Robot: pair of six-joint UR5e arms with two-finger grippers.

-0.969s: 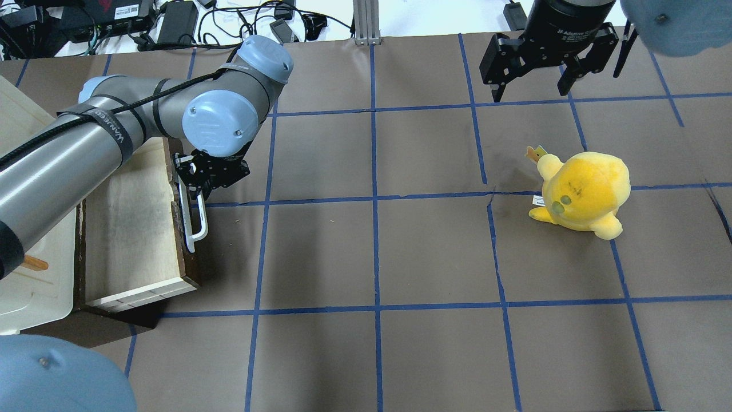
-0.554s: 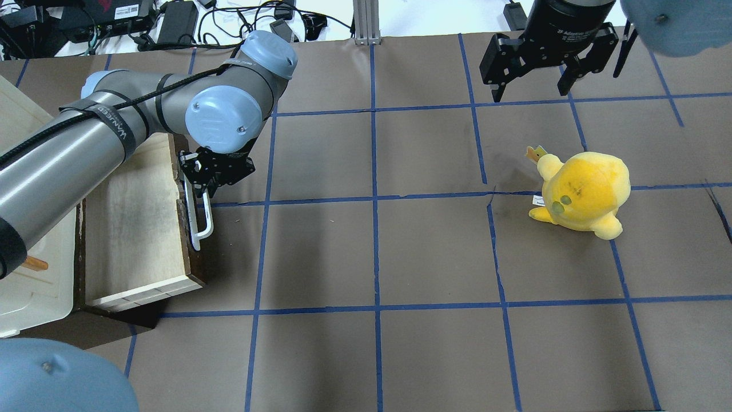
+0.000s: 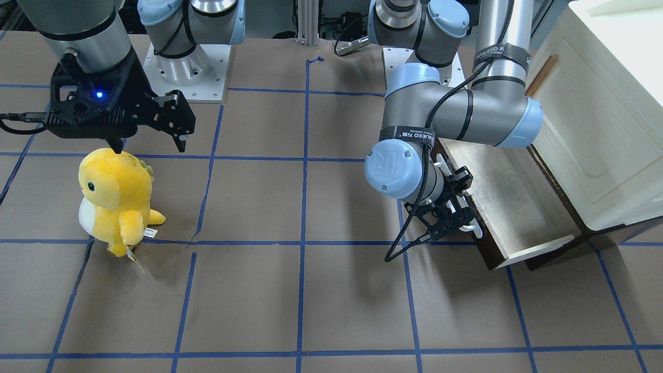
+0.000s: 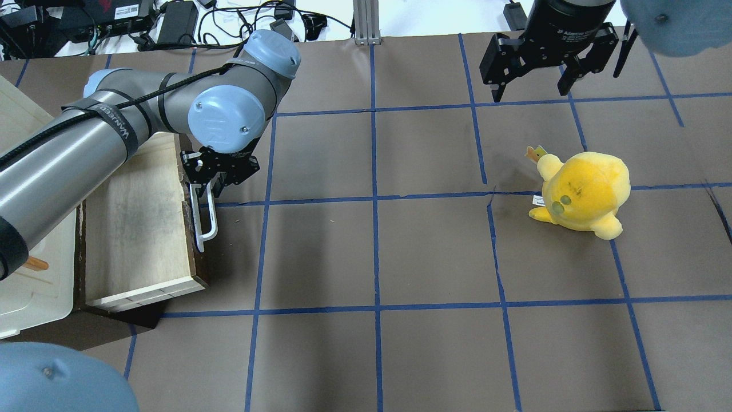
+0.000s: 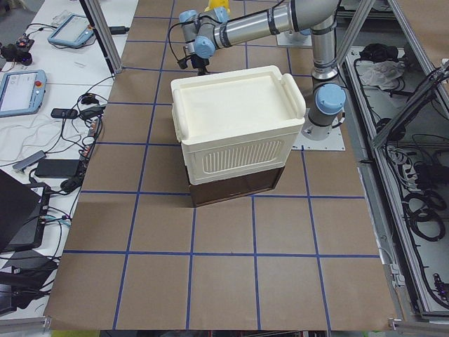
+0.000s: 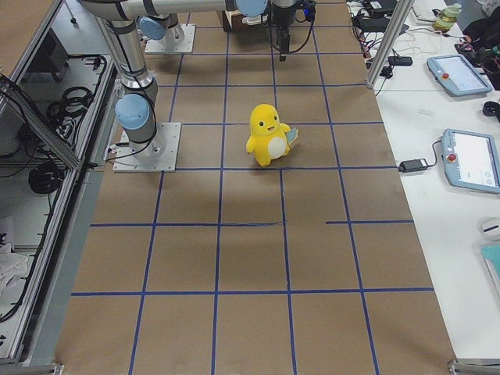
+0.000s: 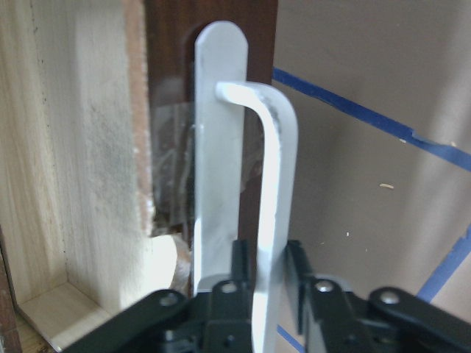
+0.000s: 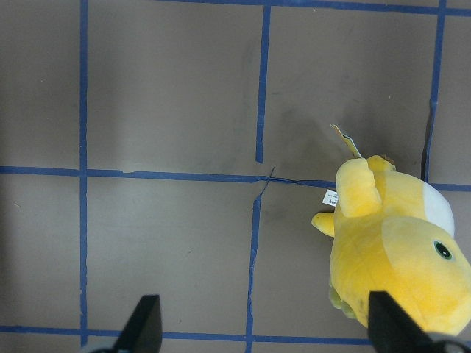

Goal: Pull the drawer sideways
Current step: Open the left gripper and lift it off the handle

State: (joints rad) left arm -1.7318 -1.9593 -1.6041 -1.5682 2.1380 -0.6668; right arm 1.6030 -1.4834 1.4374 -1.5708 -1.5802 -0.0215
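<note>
Pale wood drawer [image 4: 137, 229] at lower left of overhead view, standing out of cream cabinet [image 4: 28, 297], dark front facing frame centre. You see white handle [image 4: 205, 220] on that front. Left gripper [image 4: 207, 190] is opening around its upper end, one finger each side of bar in wrist view. Yellow plush toy [image 4: 583, 194] stands right of centre on brown table [image 4: 372, 257], well apart from drawer. Right gripper [image 4: 530, 91] hangs at upper right, jaws spread wide, holding nothing.
</note>
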